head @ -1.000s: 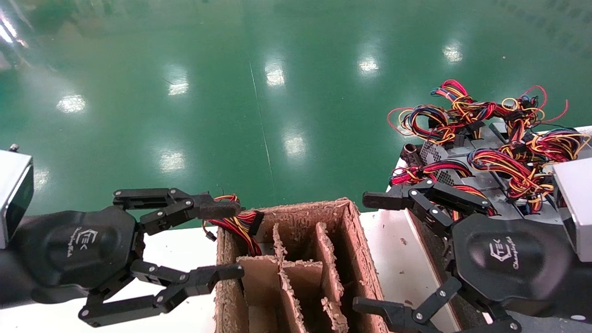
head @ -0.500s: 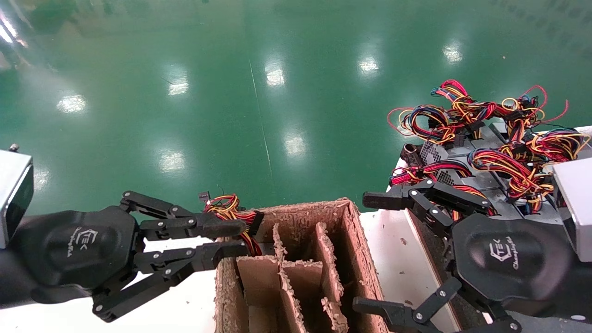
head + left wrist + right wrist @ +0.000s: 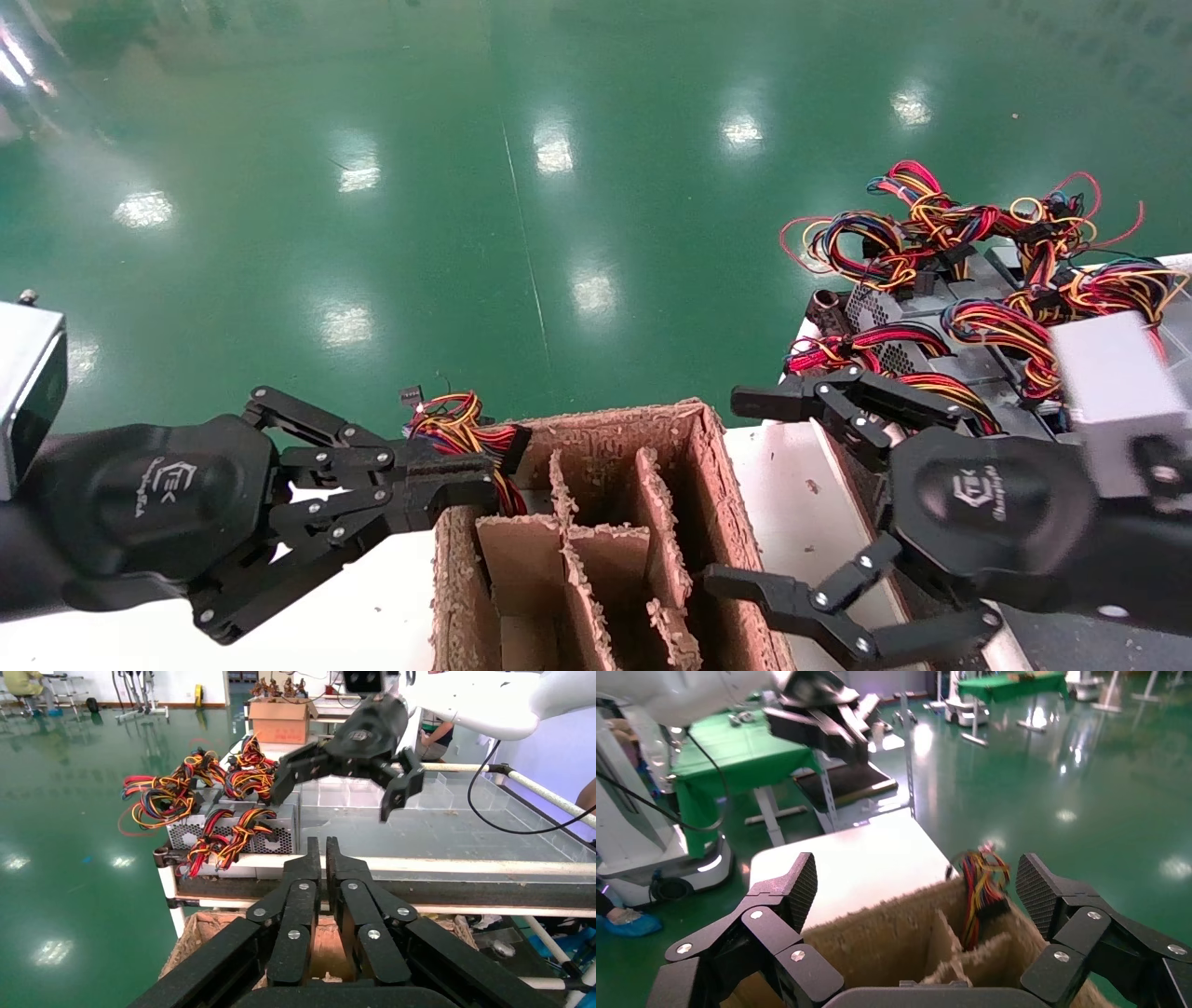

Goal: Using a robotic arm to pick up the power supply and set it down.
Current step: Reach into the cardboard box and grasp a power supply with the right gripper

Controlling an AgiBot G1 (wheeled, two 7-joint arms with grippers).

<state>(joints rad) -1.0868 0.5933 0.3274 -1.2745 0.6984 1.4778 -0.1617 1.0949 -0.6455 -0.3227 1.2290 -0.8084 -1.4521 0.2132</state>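
Several grey power supplies (image 3: 968,359) with red, yellow and black wires lie piled on the cart at the right; they also show in the left wrist view (image 3: 232,829). My right gripper (image 3: 736,489) hangs open just in front of that pile, over the right wall of the cardboard carton (image 3: 717,485), with nothing between its fingers (image 3: 800,885). One more wire bundle (image 3: 461,429) sticks out of the carton's far-left compartment (image 3: 979,881); its metal box is hidden. My left gripper (image 3: 480,475) is shut beside that bundle, holding nothing (image 3: 320,846).
The carton has ragged cardboard dividers (image 3: 568,531) and stands on a white table (image 3: 801,503). Green floor lies beyond the table's far edge. In the left wrist view the cart's rail runs in front of the power supplies, and clear bins (image 3: 436,822) lie to their right.
My left gripper's fingers have gone from wide open to shut next to the wire bundle. In the last half second my right gripper has shifted slightly left and lower, still open.
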